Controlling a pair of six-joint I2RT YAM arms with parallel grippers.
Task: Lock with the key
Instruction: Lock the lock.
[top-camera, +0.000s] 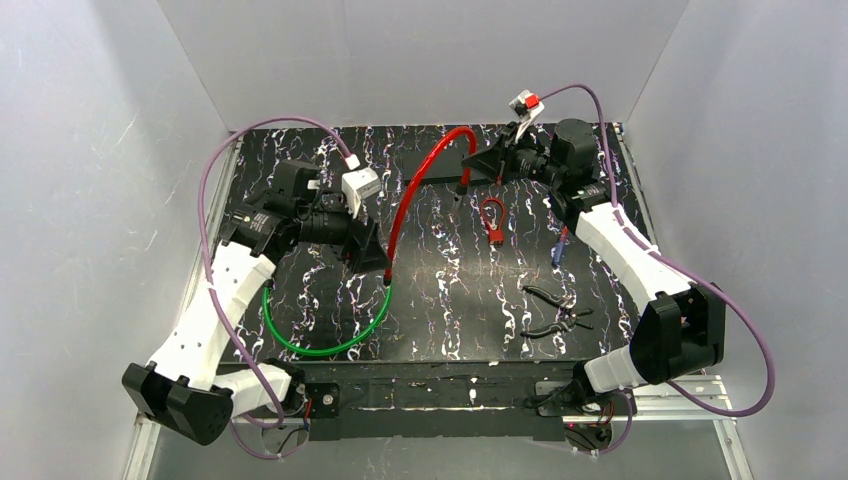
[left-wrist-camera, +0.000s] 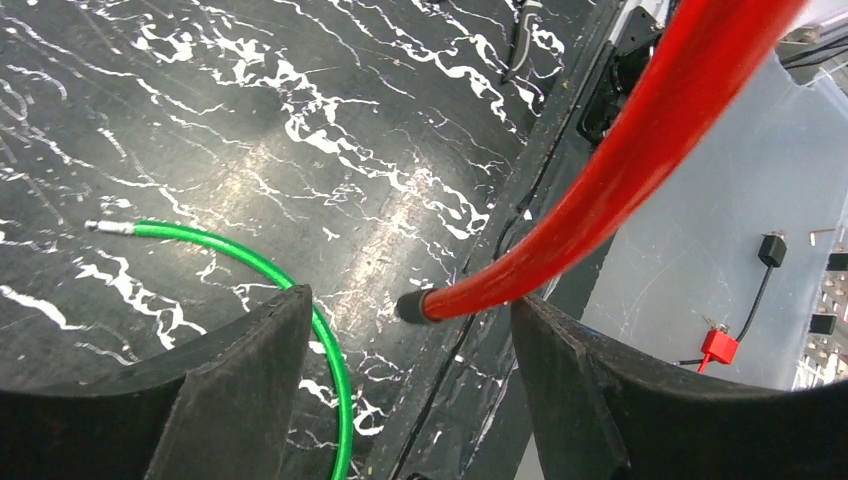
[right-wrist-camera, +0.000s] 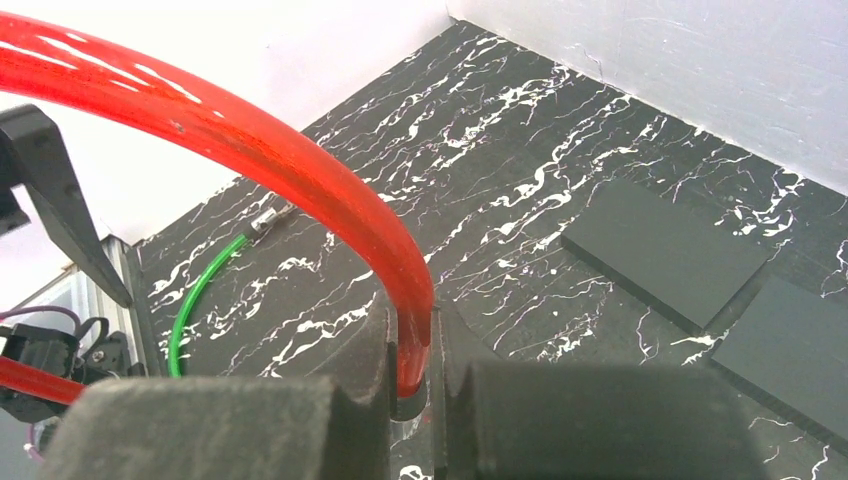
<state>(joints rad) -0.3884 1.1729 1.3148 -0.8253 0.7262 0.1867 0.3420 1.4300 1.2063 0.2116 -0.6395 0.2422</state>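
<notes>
Arching high over the black marbled tabletop (top-camera: 450, 300), the red cable (top-camera: 420, 175) runs from the far right down towards the near left. The right claw (right-wrist-camera: 412, 360) is clamped on its far end, which stands upright between the pads. The left claw (left-wrist-camera: 410, 300) has its fingers spread, and the cable's black-tipped near end sits in the gap, seemingly touching neither finger. A green cable (left-wrist-camera: 338, 400) curves on the tabletop just beside that end. A small red piece (top-camera: 492, 218), possibly the key or padlock, lies near the right claw, and pliers (top-camera: 555, 310) lie nearer the bases
</notes>
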